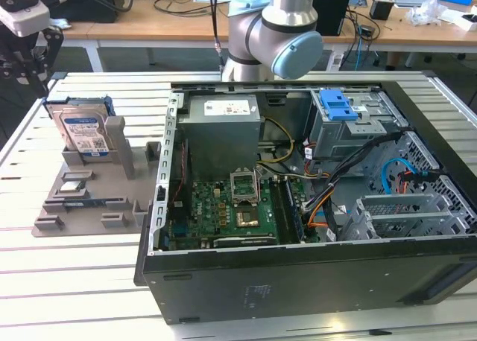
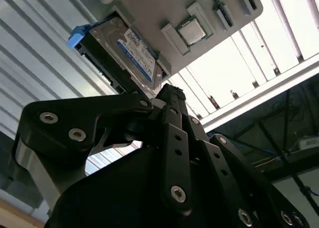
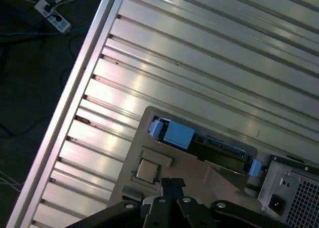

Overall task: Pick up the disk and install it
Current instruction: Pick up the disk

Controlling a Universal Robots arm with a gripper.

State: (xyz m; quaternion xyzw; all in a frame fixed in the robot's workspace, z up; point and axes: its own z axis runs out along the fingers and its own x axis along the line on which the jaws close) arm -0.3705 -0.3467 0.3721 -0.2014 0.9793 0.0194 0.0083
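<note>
Status: task at an early stage. Disk not yet picked up, nothing installed.

Exterior view's left:
- Gripper [image 2: 168,92] is seen high over the table edge, above and apart from the disk. In both wrist views its black fingers are pressed together w/ nothing between.
- Disk [image 1: 83,132] is stood on edge in a slot of the holder tray [image 1: 89,203]. It is flat, rectangular, silver-grey metal w/ a white/blue label, and is clipped in a bright blue plastic frame.
- Tray is matte grey plastic w/ blocky raised pockets. A small square chip [image 1: 71,186] is laid in one.
- Table [image 1: 74,281] is ribbed aluminium, reflective.

Centre to exterior view's right:
- PC case [image 1: 298,274] is laid open: black shell, grey sheet-metal interior.
- Power supply [image 1: 223,129], a plain grey box, is mounted inside, w/ a green motherboard [image 1: 223,218] next to it.
- Drive cage [image 1: 354,129] is perforated grey metal w/ a blue handle. No disk is seen in it.
</note>
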